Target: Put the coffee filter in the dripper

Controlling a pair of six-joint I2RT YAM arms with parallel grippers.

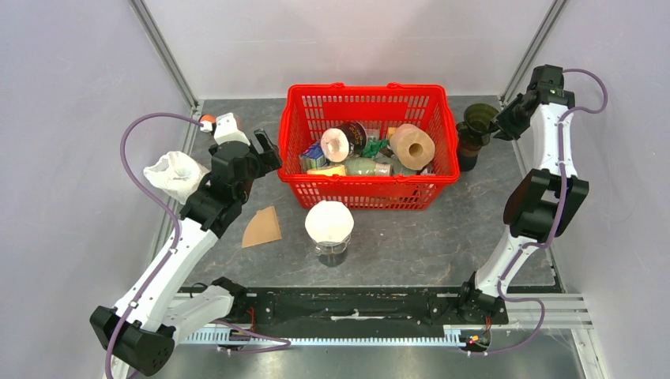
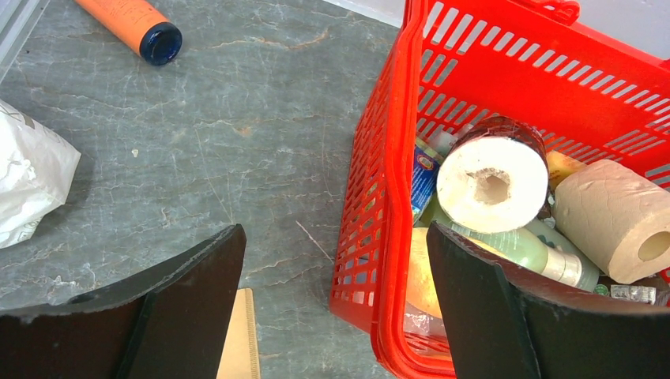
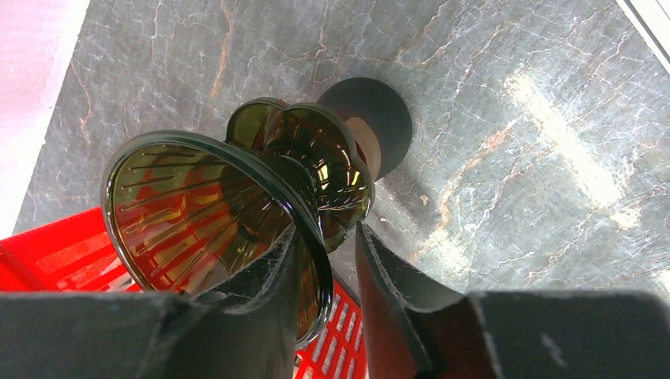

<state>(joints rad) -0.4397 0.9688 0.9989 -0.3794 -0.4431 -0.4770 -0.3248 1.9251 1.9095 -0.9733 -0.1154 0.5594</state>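
The coffee filter is a flat brown paper fan lying on the table left of centre. One edge of the coffee filter peeks out beside my left finger. The dripper, a dark translucent ribbed cone, sits atop a dark cylinder right of the basket. My right gripper is at its rim. In the right wrist view the dripper has its rim between my right gripper's fingers, with a gap on the outer side. My left gripper hangs open and holds nothing. It is raised just left of the basket.
A red basket holds paper rolls, bottles and packets. A white rounded object on a glass jar stands in front of it. A crumpled white bag and an orange bottle lie at the left. Frame posts rise at the back corners.
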